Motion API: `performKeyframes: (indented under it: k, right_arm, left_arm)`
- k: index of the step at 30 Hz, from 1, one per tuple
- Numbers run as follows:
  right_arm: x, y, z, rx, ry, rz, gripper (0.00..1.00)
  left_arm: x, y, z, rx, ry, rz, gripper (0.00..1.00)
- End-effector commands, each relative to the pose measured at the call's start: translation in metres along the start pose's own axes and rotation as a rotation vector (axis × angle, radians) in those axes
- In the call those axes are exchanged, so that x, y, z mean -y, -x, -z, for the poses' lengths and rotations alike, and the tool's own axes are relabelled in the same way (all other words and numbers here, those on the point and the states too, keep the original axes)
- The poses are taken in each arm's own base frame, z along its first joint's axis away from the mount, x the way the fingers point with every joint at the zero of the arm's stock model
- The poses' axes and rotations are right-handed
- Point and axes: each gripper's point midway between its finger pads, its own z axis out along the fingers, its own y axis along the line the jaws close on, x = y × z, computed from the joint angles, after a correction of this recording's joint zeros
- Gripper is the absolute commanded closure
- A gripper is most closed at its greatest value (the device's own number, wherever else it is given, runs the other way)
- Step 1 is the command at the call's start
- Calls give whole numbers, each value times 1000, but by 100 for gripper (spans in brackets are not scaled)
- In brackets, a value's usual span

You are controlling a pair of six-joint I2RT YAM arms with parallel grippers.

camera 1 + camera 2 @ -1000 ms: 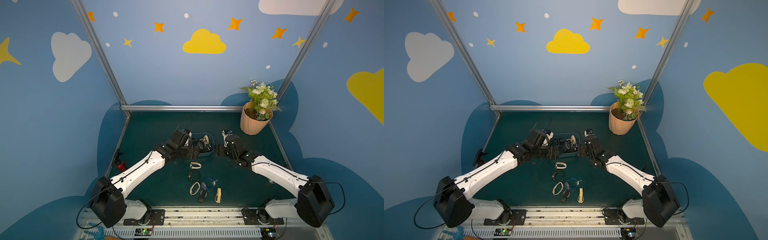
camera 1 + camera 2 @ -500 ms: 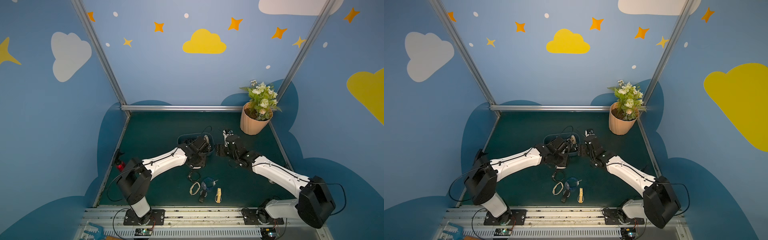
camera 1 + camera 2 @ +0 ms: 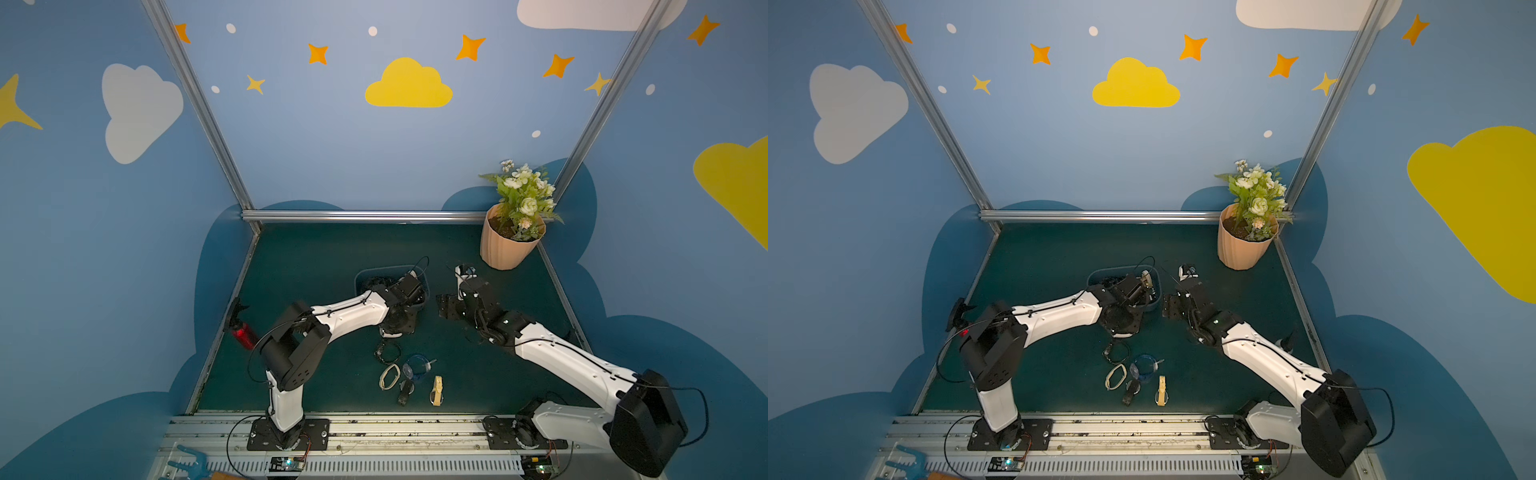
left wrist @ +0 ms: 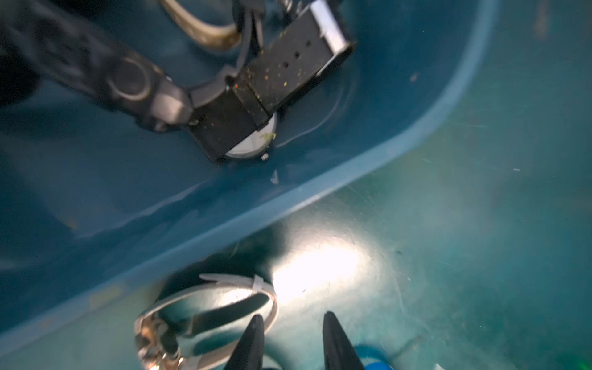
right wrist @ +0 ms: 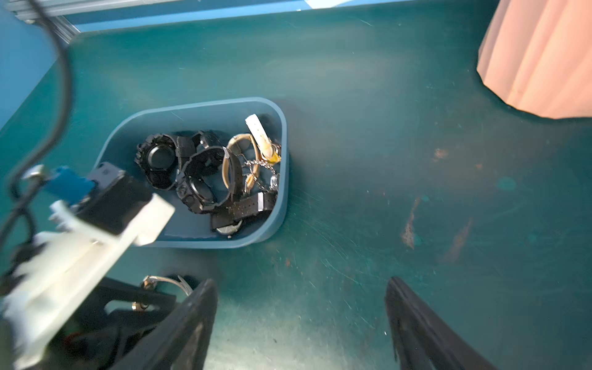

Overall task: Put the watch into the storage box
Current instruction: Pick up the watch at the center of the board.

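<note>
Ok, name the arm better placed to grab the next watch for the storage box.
Left. The left gripper hangs over the white-strapped watch lying on the mat just outside the storage box, fingers seemingly straddling its band. The right gripper stands open over bare mat, nothing between its jaws.

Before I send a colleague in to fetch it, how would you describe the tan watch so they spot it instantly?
Find the metal rail at the table's near edge. Just beyond it lies a cluster of watches; the tan watch is furthest toward the right arm. Only it is yellow-tan and nearly straight.
</note>
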Motion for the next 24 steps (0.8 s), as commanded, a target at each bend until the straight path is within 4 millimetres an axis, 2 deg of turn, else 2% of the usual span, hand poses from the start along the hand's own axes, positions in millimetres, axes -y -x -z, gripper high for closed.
performKeyframes:
  k: [1, 14, 24]
  right_arm:
    - [8, -5, 4, -12, -22, -19, 17]
    - [10, -8, 0, -12, -33, -34, 17]
    - [10, -7, -3, -15, -29, -40, 17]
  left_arm:
    - [-4, -4, -7, -34, 23, 11, 69]
    - [-19, -15, -30, -99, 88, 27, 72]
    - [-32, -14, -31, -98, 114, 54, 96]
